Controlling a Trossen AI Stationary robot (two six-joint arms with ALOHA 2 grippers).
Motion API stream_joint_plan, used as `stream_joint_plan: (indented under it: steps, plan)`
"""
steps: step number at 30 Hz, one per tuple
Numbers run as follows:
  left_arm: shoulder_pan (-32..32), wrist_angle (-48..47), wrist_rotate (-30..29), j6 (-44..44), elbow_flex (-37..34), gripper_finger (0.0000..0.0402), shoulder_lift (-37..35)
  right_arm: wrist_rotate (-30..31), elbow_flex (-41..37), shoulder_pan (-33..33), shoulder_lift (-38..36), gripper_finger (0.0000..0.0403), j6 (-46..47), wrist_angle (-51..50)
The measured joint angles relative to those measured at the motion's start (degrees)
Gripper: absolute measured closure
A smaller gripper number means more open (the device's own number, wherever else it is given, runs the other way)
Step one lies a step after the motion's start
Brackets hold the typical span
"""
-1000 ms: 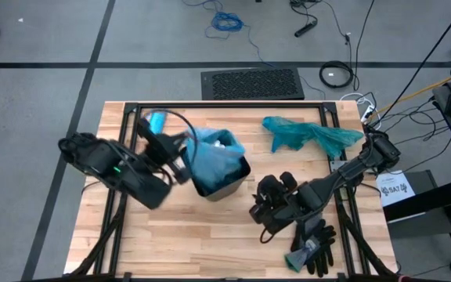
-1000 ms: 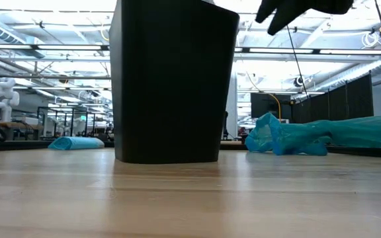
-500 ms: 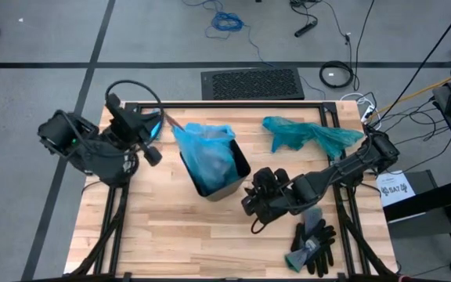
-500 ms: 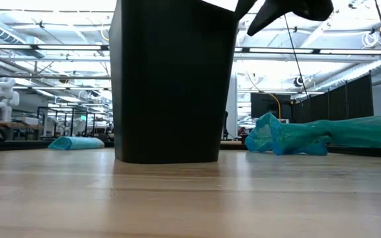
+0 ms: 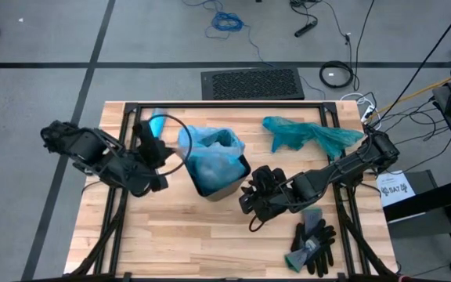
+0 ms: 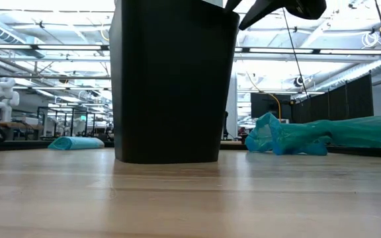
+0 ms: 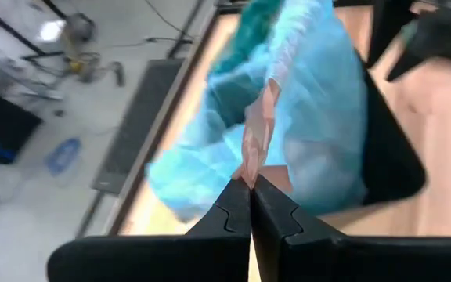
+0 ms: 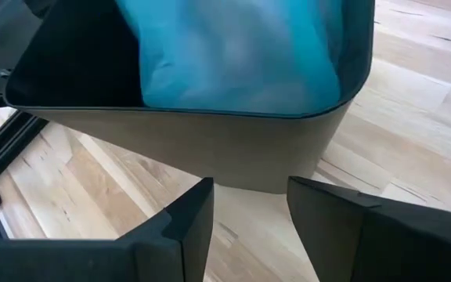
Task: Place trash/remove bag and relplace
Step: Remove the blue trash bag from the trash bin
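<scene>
left pincer (image 7: 250,205): fingers pressed together, pinching a gathered fold of the bag (image 7: 304,117); sits at the bin's left side in the high view (image 5: 156,157), above the counter (image 5: 210,235).
bag: pale sky-blue liner, crinkly, partly bunched above the bin (image 5: 229,182); lower part inside it, upper edge pulled toward the left pincer. High view shows it (image 5: 210,153) mounded over the bin opening.
bin: black, upright, mid-counter; in the low view it (image 6: 170,79) fills the centre of the frame, base flat on the wood.
right pincer (image 8: 249,207): fingers spread, nothing between them; faces the bin's outer wall (image 8: 210,149), close to it, contact unclear. High view puts it (image 5: 250,196) just right of the bin.
trash: cannot tell; bag contents not resolvable.
teal-green bag (image 5: 312,135): lies flat at the far right of the counter, well apart from the bin; also seen in the low view (image 6: 309,135).
gloves (image 5: 313,244): black-and-grey, near front right corner of the counter, beside the right arm.
light-blue item (image 5: 156,122): far-left part of the counter, behind the left arm; shape unclear.
</scene>
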Motion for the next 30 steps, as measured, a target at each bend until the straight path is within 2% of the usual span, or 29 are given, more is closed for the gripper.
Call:
stream_joint_plan:
  steps: [8,12,16,19,26,30]
  plan:
    - [2.6,25.08,13.36,5.29,-23.09,0.0402,-16.55,-0.11,0.0,0.02,0.0,0.0248,-0.13,2.35]
    - [7.63,33.0,23.57,6.53,-31.92,0.0402,-24.19,-1.11,0.0,-0.22,-0.13,0.0248,-0.24,3.93]
    - [12.51,38.27,29.21,6.52,-38.7,0.0402,-29.11,-1.2,0.0,-1.12,-2.12,0.0248,-0.57,6.17]
    - [14.57,40.9,30.85,6.46,-41.16,0.0402,-31.37,-1.12,0.0,-2.51,-4.94,0.0248,-2.31,7.49]
    - [15.54,39.57,34.12,6.7,-41.71,0.0402,-32.87,-1.53,0.0,-9.83,-10.86,0.0248,-3.8,4.77]
    - [15.56,37.89,39.23,10.15,-41.71,0.0402,-32.84,-7.08,0.02,-15.48,-12.44,0.0256,-7.28,4.52]
